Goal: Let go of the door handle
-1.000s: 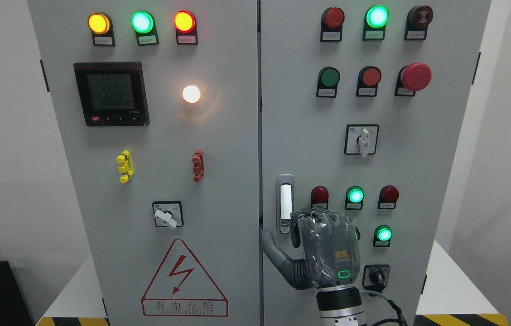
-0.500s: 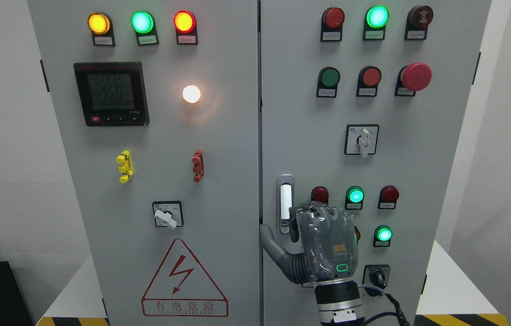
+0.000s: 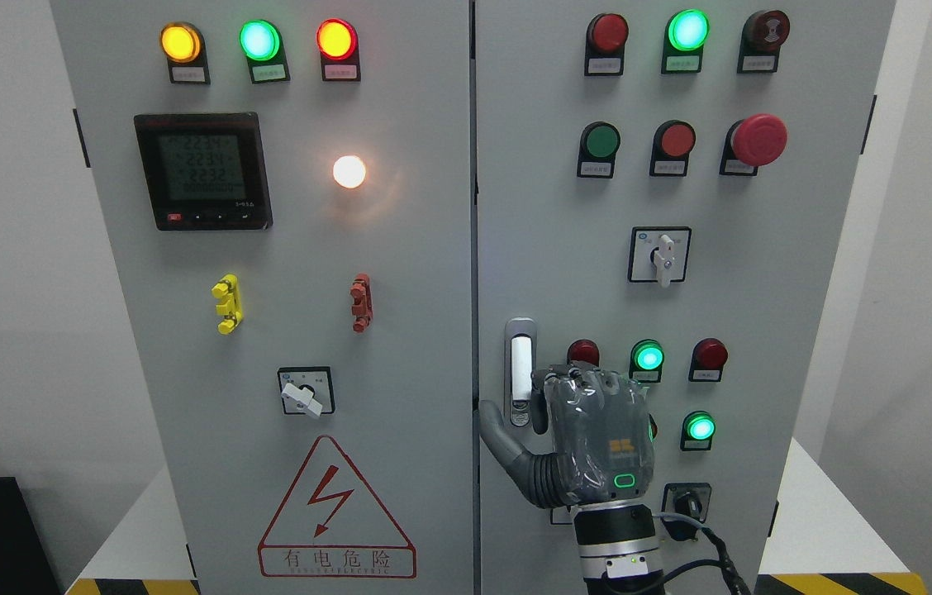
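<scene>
Head camera squarely faces cabinet (image 3: 400,347), seemingly close.

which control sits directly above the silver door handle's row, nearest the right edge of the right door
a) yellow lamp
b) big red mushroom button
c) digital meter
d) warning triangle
b: the big red mushroom-shaped button sits at the right end of the right door's second row, well above the silver recessed door handle.

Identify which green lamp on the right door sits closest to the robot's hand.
The lit green lamp just above the right hand, second lowest of the green ones; the others sit farther away.
</scene>
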